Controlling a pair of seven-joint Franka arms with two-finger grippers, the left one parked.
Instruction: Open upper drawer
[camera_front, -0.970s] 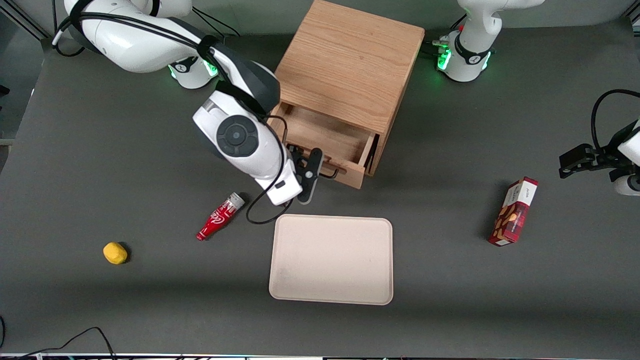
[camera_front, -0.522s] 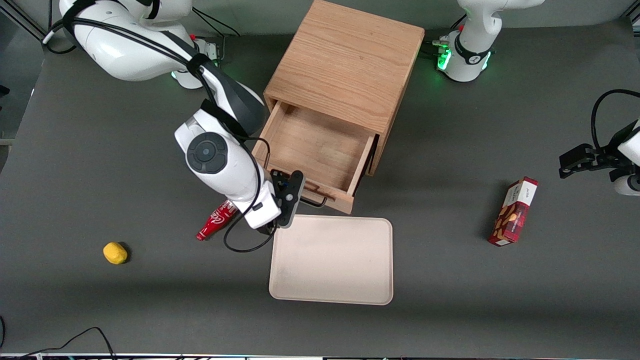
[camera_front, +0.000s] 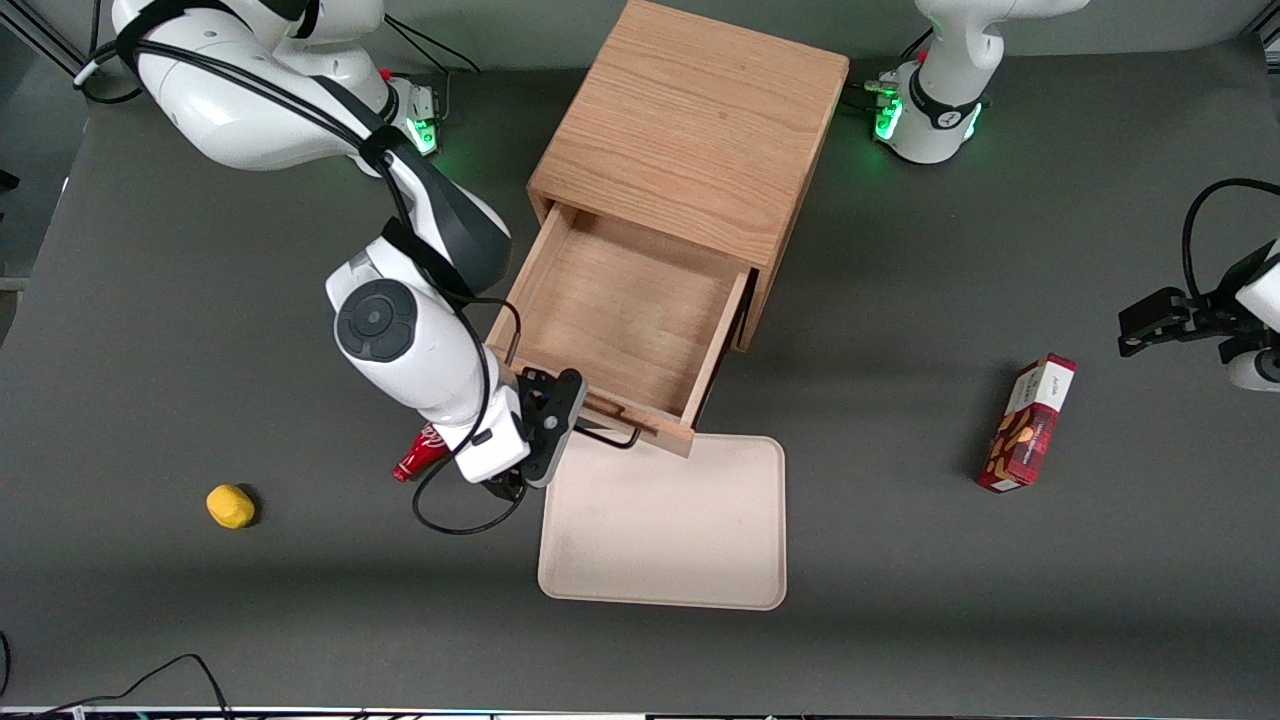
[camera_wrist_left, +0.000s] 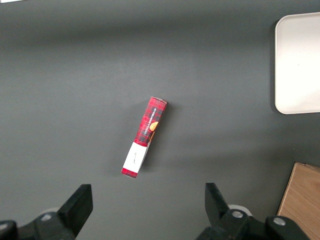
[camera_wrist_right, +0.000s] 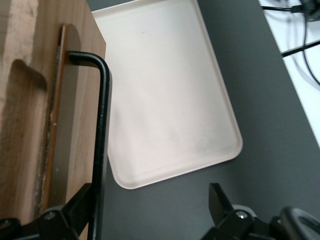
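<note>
My right arm reaches low toward the front camera, wrist bent over, gripper (camera_front: 578, 428) spread open, fingers (camera_wrist_right: 75, 207) apart.

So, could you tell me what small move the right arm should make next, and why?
Probably ease the pincer off the handle and lift clear. The upper drawer is drawn far out of the cabinet, its bare floor showing, and its front overhangs the edge of the tray. The pincer is open, with the bar against one finger, so nothing needs releasing.
</note>
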